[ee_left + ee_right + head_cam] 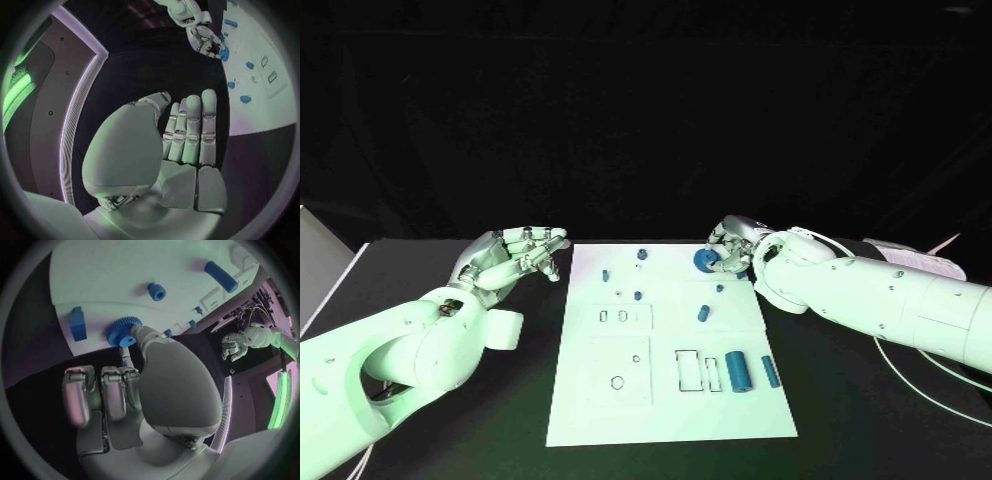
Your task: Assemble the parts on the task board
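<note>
The white task board (668,410) lies in the middle of the table. At its far edge my right hand (736,244) pinches a blue gear (707,260) between thumb and a finger; the gear (119,332) is low over the board (106,275). My left hand (518,254) hovers beside the board's far left corner, holding nothing, fingers straight and side by side (187,127). Small blue parts (635,294) are scattered on the far half. Two blue cylinders (737,371) lie at the near right, beside a rectangular slot (689,369). From the left wrist the right hand (201,34) and gear (223,53) show.
A blue block (78,323), a small blue bushing (156,291) and a blue cylinder (222,276) lie on the board near the gear. Cables (920,370) run along the table under my right arm. A white object (913,255) sits at the far right.
</note>
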`<state>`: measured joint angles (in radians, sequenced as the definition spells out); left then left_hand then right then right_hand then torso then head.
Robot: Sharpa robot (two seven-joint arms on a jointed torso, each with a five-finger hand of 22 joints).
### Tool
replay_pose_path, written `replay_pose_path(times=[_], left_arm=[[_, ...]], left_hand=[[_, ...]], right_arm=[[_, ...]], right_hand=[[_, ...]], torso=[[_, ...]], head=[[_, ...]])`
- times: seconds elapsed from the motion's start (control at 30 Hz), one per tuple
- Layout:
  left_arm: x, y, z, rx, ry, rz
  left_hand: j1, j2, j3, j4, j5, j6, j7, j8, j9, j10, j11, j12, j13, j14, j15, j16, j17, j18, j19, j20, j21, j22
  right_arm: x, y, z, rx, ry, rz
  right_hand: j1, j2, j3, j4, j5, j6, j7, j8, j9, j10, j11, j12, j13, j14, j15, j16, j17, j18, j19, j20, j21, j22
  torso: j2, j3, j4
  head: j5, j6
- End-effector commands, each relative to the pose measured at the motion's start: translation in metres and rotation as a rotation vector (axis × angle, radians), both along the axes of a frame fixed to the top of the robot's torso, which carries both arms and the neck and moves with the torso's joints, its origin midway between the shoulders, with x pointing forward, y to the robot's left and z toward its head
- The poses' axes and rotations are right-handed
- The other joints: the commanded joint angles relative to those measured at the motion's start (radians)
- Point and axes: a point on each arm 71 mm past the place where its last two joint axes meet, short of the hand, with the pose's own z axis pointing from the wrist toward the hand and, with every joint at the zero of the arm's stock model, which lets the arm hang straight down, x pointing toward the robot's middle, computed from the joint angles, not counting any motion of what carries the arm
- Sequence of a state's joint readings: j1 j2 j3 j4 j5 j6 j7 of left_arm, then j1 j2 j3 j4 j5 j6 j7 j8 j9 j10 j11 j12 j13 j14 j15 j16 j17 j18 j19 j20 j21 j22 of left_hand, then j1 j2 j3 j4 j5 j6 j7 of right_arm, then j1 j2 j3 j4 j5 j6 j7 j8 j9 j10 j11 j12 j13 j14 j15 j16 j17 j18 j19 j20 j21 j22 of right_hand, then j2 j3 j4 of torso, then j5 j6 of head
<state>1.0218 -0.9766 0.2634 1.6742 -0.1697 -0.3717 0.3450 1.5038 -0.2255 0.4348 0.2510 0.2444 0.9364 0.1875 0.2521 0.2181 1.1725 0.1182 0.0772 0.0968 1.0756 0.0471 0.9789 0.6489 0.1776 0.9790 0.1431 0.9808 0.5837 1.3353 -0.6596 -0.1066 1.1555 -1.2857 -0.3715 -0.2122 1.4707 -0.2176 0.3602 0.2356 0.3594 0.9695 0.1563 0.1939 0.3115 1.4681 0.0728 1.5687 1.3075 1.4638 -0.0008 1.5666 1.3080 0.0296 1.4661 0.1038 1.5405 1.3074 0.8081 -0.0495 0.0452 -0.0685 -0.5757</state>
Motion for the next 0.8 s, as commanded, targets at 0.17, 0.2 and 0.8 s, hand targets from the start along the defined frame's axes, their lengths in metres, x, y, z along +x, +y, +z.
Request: replay_pose_path(times=[0.17, 0.2, 0.8], left_arm=[[0.0, -0.002, 0.001, -0.003, -0.007, -0.014], [0.0, -0.003, 0.001, -0.003, -0.007, -0.015], [0.0, -0.006, 0.001, -0.007, -0.006, -0.022]], left_hand=[[-0.009, 0.003, 0.007, 0.001, -0.003, -0.008, 0.0, 0.003, 0.001, -0.005, 0.002, 0.005, 0.002, -0.005, 0.0, 0.003, 0.0, 0.006, -0.009, -0.001, 0.006, 0.002], [-0.009, 0.003, 0.007, 0.001, -0.003, -0.008, 0.0, 0.003, 0.001, -0.005, 0.002, 0.005, 0.002, -0.005, 0.0, 0.003, 0.0, 0.006, -0.009, -0.001, 0.006, 0.002], [-0.008, 0.005, 0.01, 0.0, -0.003, -0.008, 0.0, 0.004, 0.002, -0.005, 0.002, 0.006, 0.002, -0.005, 0.0, 0.004, -0.001, 0.006, -0.011, -0.001, 0.009, 0.003]], right_arm=[[-0.011, 0.022, 0.016, 0.012, -0.2, 0.098], [-0.012, 0.026, 0.017, 0.015, -0.213, 0.109], [-0.023, 0.104, 0.017, 0.028, -0.231, 0.257]], right_hand=[[-0.01, 0.001, 0.036, -0.011, -0.009, 0.038, -0.017, 0.023, 0.012, 0.103, -0.013, 0.002, 0.263, 0.107, -0.014, 0.004, 0.263, -0.02, 0.09, -0.015, 0.004, 0.229], [-0.011, 0.001, 0.038, -0.012, -0.01, 0.039, -0.018, 0.024, 0.012, 0.103, -0.014, 0.002, 0.263, 0.107, -0.015, 0.004, 0.263, -0.02, 0.09, -0.016, 0.004, 0.229], [-0.041, -0.018, 0.048, -0.017, -0.031, 0.037, -0.019, 0.025, 0.012, 0.103, -0.016, 0.002, 0.263, 0.107, -0.018, 0.004, 0.263, -0.02, 0.09, -0.02, 0.004, 0.229]], torso=[[-0.002, -0.0006, -0.0002], [-0.001, -0.0006, 0.0002], [0.003, -0.0028, 0.0014]], head=[[0.003, 0.007], [0.003, 0.008], [0.01, 0.013]])
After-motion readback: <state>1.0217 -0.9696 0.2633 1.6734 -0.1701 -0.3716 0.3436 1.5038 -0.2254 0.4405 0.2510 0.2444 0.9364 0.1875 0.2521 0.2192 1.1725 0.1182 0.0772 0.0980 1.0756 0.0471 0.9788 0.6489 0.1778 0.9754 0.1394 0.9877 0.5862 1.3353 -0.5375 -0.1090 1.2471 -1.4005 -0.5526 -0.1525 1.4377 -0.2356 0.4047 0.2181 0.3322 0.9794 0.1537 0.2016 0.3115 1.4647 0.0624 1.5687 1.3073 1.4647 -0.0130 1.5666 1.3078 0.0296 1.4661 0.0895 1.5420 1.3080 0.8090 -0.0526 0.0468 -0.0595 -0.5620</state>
